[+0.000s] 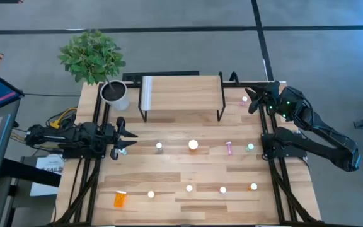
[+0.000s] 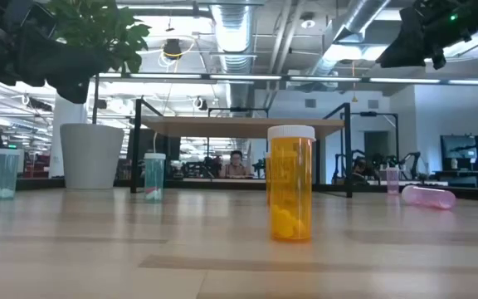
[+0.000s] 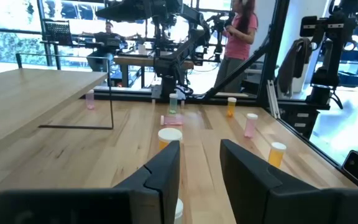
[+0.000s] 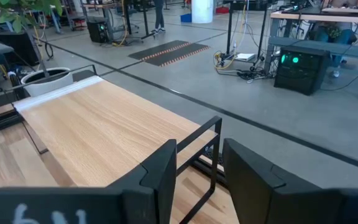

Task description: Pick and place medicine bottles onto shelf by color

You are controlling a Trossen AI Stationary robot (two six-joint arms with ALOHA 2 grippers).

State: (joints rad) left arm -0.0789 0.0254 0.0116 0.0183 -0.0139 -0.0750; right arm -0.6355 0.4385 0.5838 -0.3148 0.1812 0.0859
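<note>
Small white-capped medicine bottles stand scattered on the table. They include a large orange one (image 1: 193, 145) (image 2: 291, 184), a teal one (image 1: 159, 147), a pink one lying on its side (image 1: 229, 148) (image 2: 428, 197) and an orange one lying at the near left (image 1: 120, 198). A pink bottle (image 1: 244, 99) stands just right of the shelf (image 1: 181, 94). My left gripper (image 1: 131, 140) (image 3: 199, 146) is open and level at the table's left, pointing toward the teal and orange bottles. My right gripper (image 1: 252, 101) (image 4: 197, 149) is open and raised by the shelf's right end, with nothing between its fingers.
A white plant pot (image 1: 114, 93) with a leafy plant stands at the shelf's left end. More bottles line the near part of the table (image 1: 223, 189). Black frame rails (image 1: 276, 183) run along both table sides. People show in the room beyond.
</note>
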